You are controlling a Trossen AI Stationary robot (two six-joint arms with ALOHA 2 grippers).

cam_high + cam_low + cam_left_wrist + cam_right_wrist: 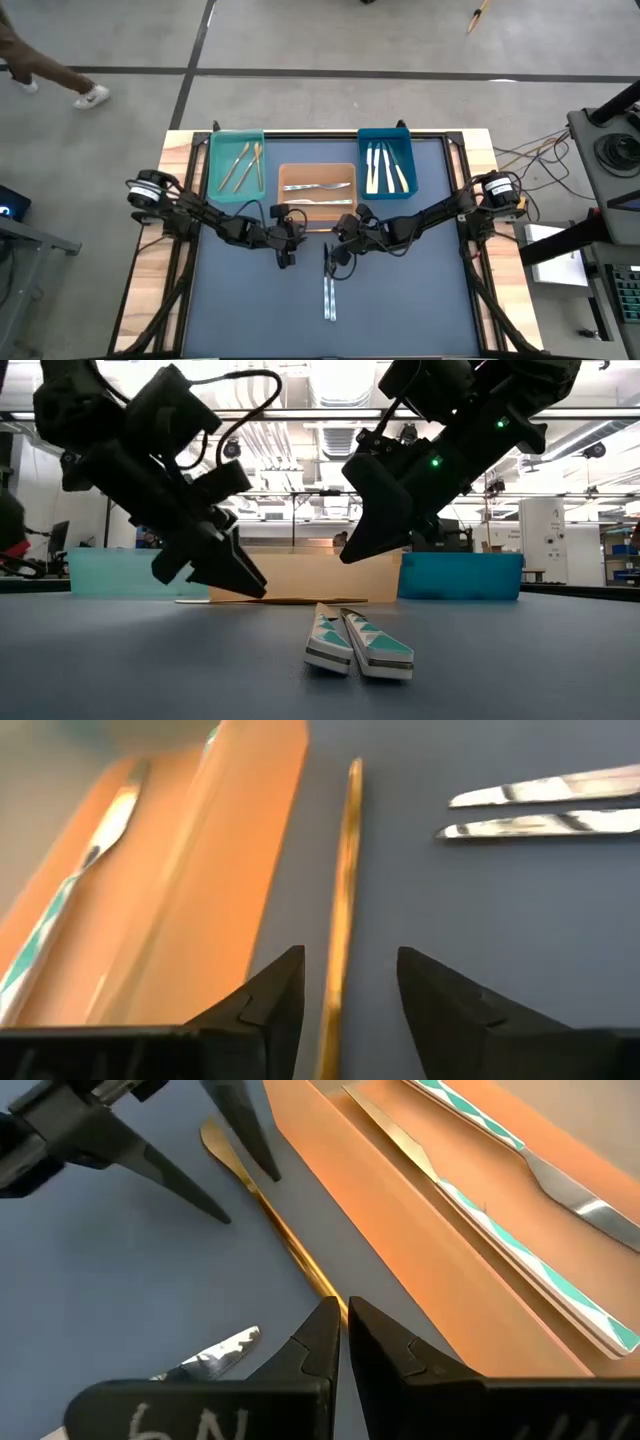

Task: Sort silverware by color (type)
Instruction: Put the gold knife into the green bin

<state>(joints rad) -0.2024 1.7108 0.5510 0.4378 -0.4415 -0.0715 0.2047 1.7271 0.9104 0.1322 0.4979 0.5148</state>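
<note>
Straddling gold utensil (342, 900) just outside orange bin (316, 172), left gripper (350, 982) parted, gripping nothing. Right gripper (343, 1342) closed, empty, beside bin.

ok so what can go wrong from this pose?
1. The gold piece lies flat, close beside the orange bin wall. The open left gripper straddles it and could clip the wall or skid the piece when closing.
2. The shut right gripper sits at the same piece's other end, so the arms may collide.
3. The two patterned-handle pieces lie nearby and could be swept.
</note>
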